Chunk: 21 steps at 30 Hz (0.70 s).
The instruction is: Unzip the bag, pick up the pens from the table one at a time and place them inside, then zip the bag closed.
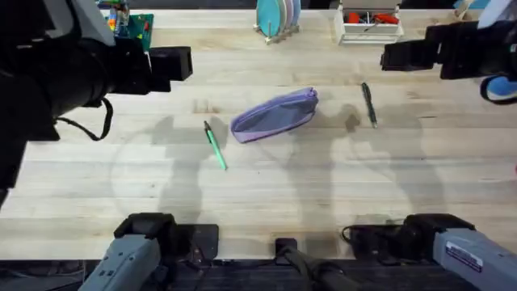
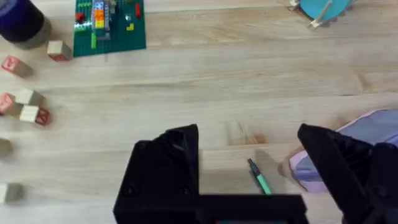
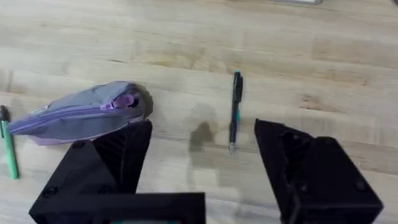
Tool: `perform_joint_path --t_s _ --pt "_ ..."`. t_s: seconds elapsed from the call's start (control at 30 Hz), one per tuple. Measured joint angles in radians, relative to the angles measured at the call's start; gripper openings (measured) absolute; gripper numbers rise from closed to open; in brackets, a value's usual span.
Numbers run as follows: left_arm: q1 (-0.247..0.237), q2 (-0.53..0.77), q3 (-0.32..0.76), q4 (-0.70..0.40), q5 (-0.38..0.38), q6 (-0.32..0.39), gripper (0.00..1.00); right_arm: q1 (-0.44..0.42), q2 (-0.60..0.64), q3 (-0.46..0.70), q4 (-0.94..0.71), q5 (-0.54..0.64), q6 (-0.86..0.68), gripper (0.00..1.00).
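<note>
The worktop (image 1: 323, 194) is a pale plank surface with visible grain and carries all task items.

Left claw (image 2: 249, 165): raised above the worktop, fingers set wide apart, nothing between them. In the overhead view this arm appears large and dark at the upper left.

Right claw (image 3: 202, 155): raised above the worktop, fingers set wide apart, nothing held. In the overhead view it appears dark at the upper right.

The bag (image 1: 275, 115) is a lilac-purple pouch lying flat on the worktop between the two claws, nearer the middle. Its zipper runs along its length, and the pull (image 3: 126, 101) sits at the end facing the right claw. In the left wrist view one end of the bag lies just beyond that claw's finger (image 2: 339, 162); in the right wrist view the bag lies just past that claw's finger (image 3: 118, 152). Whether the zipper is fully closed cannot be determined.

The green pen (image 1: 216, 146) lies on the worktop just beside the bag, on the side toward the left claw, not touching the bag. In the left wrist view its dark tip falls within the gap between the fingers.

The dark pen (image 1: 369, 104) lies on the worktop on the bag's other side, apart from it. In the right wrist view it lies just beyond the gap between the fingers.
</note>
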Motion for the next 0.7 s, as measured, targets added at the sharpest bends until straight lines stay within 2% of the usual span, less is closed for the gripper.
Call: perform_joint_path --t_s 0.1,0.2,0.27,0.4,0.47,0.57,0.7 --pt "0.000 -0.003 0.010 -0.017 0.014 0.053 0.994 0.000 0.000 0.000 0.000 0.000 -0.012 0.995" --pt "0.000 -0.005 0.011 -0.070 0.064 0.156 0.994 0.000 0.000 0.000 0.000 0.000 -0.025 0.995" --pt "0.000 -0.005 0.011 -0.101 0.131 0.253 0.993 0.000 0.000 0.000 0.003 0.000 -0.031 0.996" --pt "0.000 -0.005 0.011 -0.189 0.332 0.525 0.993 0.000 0.000 0.000 0.007 0.000 -0.042 0.996" --pt "0.000 -0.005 0.011 -0.199 0.400 0.621 0.993 0.000 0.000 0.000 0.008 0.000 -0.054 0.996" --pt "0.000 -0.005 0.011 -0.198 0.456 0.702 0.994 0.000 0.000 0.000 0.013 0.000 -0.064 0.995" --pt "0.000 -0.005 0.011 -0.198 0.501 0.756 0.994 0.000 0.000 0.000 0.013 0.000 -0.068 0.995"
